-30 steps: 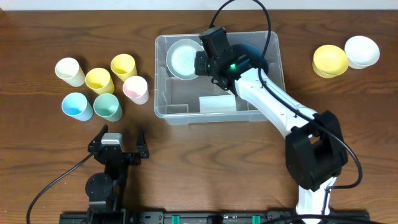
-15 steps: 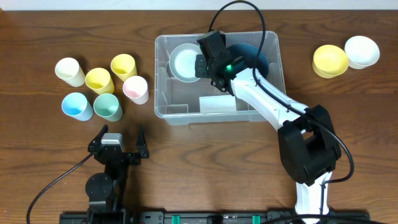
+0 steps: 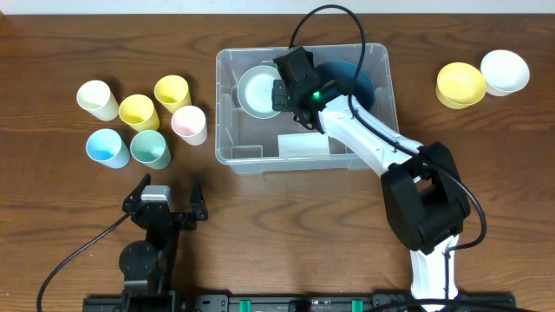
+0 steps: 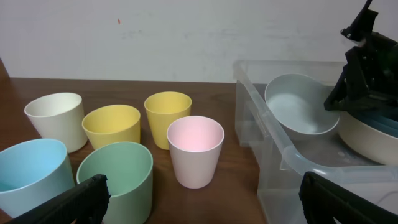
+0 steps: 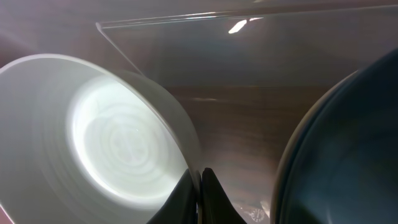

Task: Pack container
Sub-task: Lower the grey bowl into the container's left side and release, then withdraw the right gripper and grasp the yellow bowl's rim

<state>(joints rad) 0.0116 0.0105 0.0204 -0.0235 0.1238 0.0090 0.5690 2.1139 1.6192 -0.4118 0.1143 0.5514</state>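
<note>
The clear plastic container (image 3: pixel 260 152) sits at the table's middle back, and shows in the left wrist view (image 4: pixel 273 143) too. Inside it my right gripper (image 3: pixel 279 89) is shut on the rim of a pale grey-green bowl (image 3: pixel 254 85), in the container's back left. The right wrist view shows the fingers (image 5: pixel 200 186) pinching that bowl's (image 5: pixel 106 137) rim. A dark teal bowl (image 3: pixel 351 76) lies to its right in the container (image 5: pixel 348 155). My left gripper (image 3: pixel 165 201) is open and empty near the front edge; its fingers frame the left wrist view (image 4: pixel 199 199).
Several cups stand left of the container: cream (image 3: pixel 96 99), two yellow (image 3: pixel 137 110) (image 3: pixel 172 90), pink (image 3: pixel 189 123), blue (image 3: pixel 107 147) and green (image 3: pixel 150 148). A yellow bowl (image 3: pixel 460 84) and a white bowl (image 3: pixel 506 70) sit at the far right. A pale label (image 3: pixel 303 144) is on the container.
My right gripper has moved slightly down inside the container, carrying the pale bowl with it. The left arm has not moved.
</note>
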